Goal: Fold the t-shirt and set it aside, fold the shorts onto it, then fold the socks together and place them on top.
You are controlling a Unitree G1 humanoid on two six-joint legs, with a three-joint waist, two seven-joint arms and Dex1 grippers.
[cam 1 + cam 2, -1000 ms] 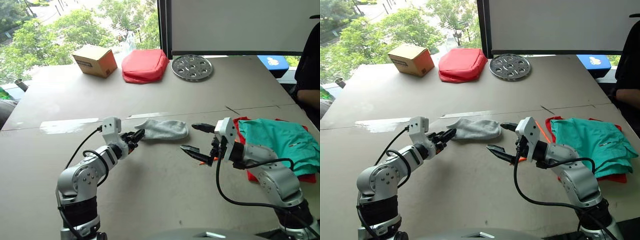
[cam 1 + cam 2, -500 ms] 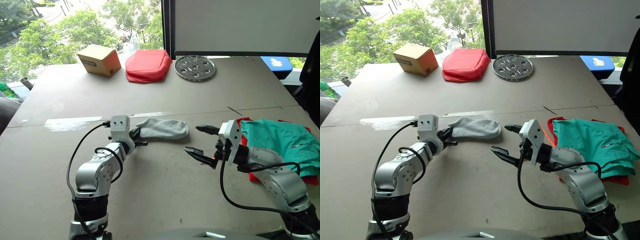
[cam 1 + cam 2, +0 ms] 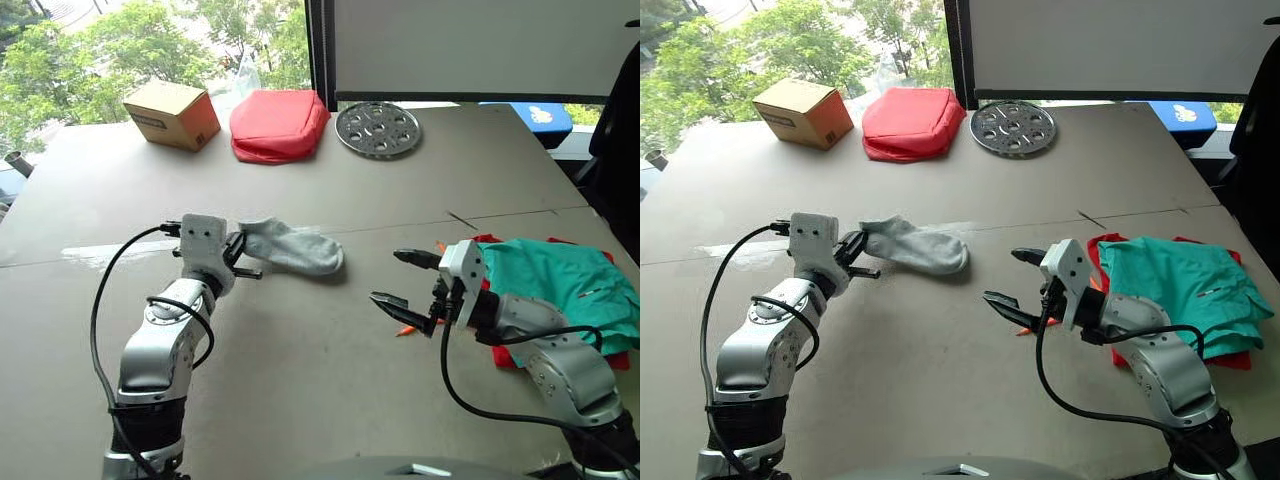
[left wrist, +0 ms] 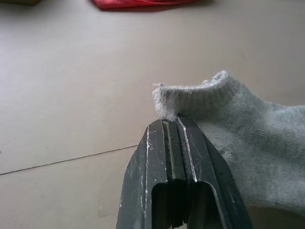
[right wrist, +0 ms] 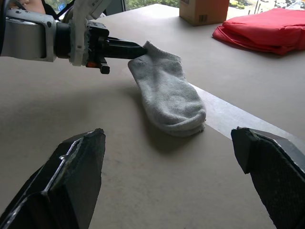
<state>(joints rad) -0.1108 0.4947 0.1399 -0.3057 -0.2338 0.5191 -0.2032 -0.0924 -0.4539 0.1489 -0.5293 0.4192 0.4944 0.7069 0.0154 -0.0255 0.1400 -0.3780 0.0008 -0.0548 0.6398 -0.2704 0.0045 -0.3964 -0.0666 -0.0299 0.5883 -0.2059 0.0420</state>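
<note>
The light grey socks [image 3: 297,249] lie stacked as one on the tan table [image 3: 300,380], left of centre. My left gripper [image 3: 238,251] is shut on their cuff; the left wrist view shows both fingers [image 4: 164,143] pinching the ribbed edge of the socks [image 4: 248,143]. To the right, my right gripper [image 3: 387,276] hovers open and holds nothing, with the socks [image 5: 169,98] ahead of it. Behind it lie the folded teal shorts [image 3: 565,285], on top of the red t-shirt [image 3: 506,355]. An orange drawstring end [image 3: 405,330] pokes out below that gripper.
Along the far edge stand a cardboard box [image 3: 172,113], a red padded pouch [image 3: 278,125] and a round perforated metal plate [image 3: 378,129]. A person [image 3: 615,110] sits at the right edge. A seam [image 3: 500,213] crosses the table.
My left gripper has shut on the socks' cuff, and its forearm now points more upright. The head camera has shifted. The right gripper stays open in about the same spot.
</note>
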